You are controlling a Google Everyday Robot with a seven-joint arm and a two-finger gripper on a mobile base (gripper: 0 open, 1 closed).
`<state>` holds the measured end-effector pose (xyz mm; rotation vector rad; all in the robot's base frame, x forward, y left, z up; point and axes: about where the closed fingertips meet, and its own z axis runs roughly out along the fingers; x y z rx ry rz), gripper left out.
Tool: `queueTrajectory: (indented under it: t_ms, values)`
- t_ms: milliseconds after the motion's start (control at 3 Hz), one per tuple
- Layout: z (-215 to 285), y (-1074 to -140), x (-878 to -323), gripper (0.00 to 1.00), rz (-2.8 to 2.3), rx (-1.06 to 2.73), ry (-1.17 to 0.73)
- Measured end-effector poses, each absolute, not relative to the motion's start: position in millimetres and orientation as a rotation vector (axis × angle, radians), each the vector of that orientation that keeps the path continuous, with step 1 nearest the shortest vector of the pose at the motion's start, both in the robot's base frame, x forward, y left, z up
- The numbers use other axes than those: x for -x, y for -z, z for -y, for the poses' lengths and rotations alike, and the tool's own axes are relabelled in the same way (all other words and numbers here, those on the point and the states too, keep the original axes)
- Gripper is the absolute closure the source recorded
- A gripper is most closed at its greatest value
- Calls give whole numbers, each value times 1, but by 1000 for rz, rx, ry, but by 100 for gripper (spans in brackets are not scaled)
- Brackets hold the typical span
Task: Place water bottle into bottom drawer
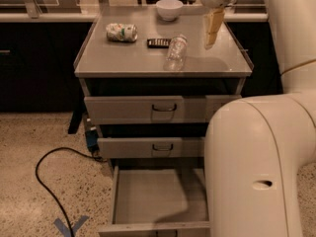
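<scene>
Your gripper point(213, 32) hovers up-right of the small clear crinkled plastic water bottle point(176, 52); the gripper is open. Descend squarely across the bottle's middle.

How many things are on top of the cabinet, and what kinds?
Water bottle: 1
Crushed can: 1
White bowl: 1
Small dark object: 1
Total: 4
The gripper hovers above the right side of the cabinet top.

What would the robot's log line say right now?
bottle: lying on cabinet top, not held | end effector: over cabinet top, right of bottle | bottom drawer: open | next: likely grasp bottle
</scene>
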<state>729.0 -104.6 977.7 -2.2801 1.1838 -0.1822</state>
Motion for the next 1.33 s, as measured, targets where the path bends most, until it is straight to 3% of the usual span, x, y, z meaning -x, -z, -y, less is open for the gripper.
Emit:
queueTrajectory:
  t_ms: [1333]
  values:
    - [59,-898,-776,0,-1075,2321,81]
